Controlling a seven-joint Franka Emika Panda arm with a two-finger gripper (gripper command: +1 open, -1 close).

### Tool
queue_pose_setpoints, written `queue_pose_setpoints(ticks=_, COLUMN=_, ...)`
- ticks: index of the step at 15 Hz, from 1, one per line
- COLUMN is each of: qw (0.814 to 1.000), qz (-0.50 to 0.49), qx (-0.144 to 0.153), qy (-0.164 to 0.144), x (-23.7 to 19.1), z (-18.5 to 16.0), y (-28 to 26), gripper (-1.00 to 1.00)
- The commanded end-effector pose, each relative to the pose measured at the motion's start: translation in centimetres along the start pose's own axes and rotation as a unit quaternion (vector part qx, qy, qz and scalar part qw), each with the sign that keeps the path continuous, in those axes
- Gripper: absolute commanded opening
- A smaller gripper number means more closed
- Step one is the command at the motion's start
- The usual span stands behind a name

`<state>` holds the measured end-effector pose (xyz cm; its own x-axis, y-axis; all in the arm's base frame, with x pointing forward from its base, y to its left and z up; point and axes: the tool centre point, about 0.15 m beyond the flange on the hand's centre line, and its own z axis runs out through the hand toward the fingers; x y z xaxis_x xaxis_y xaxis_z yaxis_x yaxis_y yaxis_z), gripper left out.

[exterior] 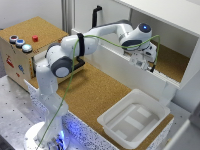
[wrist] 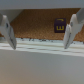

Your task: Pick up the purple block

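Cork covers the worktop [exterior: 95,95] across the middle of the exterior view, and the white Franka arm [exterior: 75,50] rises from its base at lower left and reaches to the upper right. There the gripper [exterior: 143,61] hangs over the front rim of a white open-fronted shelf box [exterior: 165,20]. In the wrist view the jaws stand released, their two pale fingers [wrist: 7,31] spread wide with nothing between them. Beyond them, the purple block [wrist: 59,26] sits on the cork in the upper right of that frame, near the far finger and apart from it, with bare cork to its other side. A white ledge [wrist: 40,44] crosses the wrist frame just beneath the fingertips; whether they touch it I cannot tell. In the exterior view the block cannot be made out. A white plastic bin [exterior: 132,117] lies at lower right, near the worktop's edge. A wooden button box [exterior: 22,47] stands at upper left, well apart from the gripper.
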<state>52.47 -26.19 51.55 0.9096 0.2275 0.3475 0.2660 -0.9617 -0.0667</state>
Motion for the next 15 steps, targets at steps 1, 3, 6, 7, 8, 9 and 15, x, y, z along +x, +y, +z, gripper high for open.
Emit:
queue_pose_setpoints(ticks=1, qw=0.997, qz=-0.015, qx=-0.012, qy=0.079, x=2.9, z=0.9, y=-1.5, gripper=1.0)
queue_pose_setpoints(ticks=3, qw=0.993, qz=-0.023, qx=-0.039, qy=0.11, x=4.5, z=2.1, y=-1.8, gripper=1.0)
queue_pose_setpoints(ticks=6, qw=0.988, qz=0.0, qx=-0.06, qy=0.146, x=6.1, z=3.5, y=-0.2, gripper=1.0)
queue_pose_setpoints(ticks=7, qw=0.986, qz=0.003, qx=-0.064, qy=0.154, x=6.3, z=3.7, y=0.2, gripper=1.0)
queue_pose_setpoints(ticks=8, qw=0.985, qz=0.007, qx=-0.063, qy=0.162, x=6.6, z=4.0, y=0.9, gripper=1.0)
queue_pose_setpoints(ticks=9, qw=0.986, qz=0.009, qx=-0.054, qy=0.158, x=7.0, z=4.6, y=1.5, gripper=1.0)
queue_pose_setpoints(ticks=15, qw=0.986, qz=0.04, qx=-0.028, qy=0.158, x=10.4, z=7.1, y=4.4, gripper=1.0)
